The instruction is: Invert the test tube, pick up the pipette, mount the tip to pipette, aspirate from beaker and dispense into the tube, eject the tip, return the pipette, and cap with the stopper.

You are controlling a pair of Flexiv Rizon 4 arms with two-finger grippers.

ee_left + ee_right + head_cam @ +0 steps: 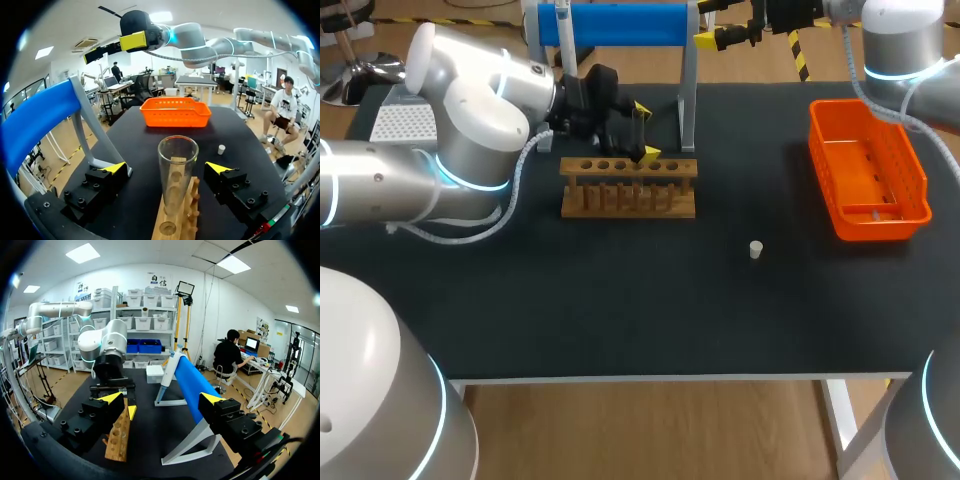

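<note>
A clear glass test tube (176,182) stands upright, mouth up, in the wooden rack (628,188) (176,225). My left gripper (646,131) (167,169) hovers at the rack's back edge, open, with the tube between its fingers (112,168) and apart from both. The small white stopper (756,249) (221,149) lies on the black mat ahead of the rack. A white pipette (563,22) (167,373) hangs on the blue stand (620,24) (190,382). My right gripper (732,38) (161,399) is high above the table's far edge, open and empty, facing the stand and the rack (119,435).
An orange basket (868,172) (175,112) sits at the right of the mat. A white perforated tip box (402,122) is at the far left behind my left arm. The black mat (620,300) extends to the near table edge.
</note>
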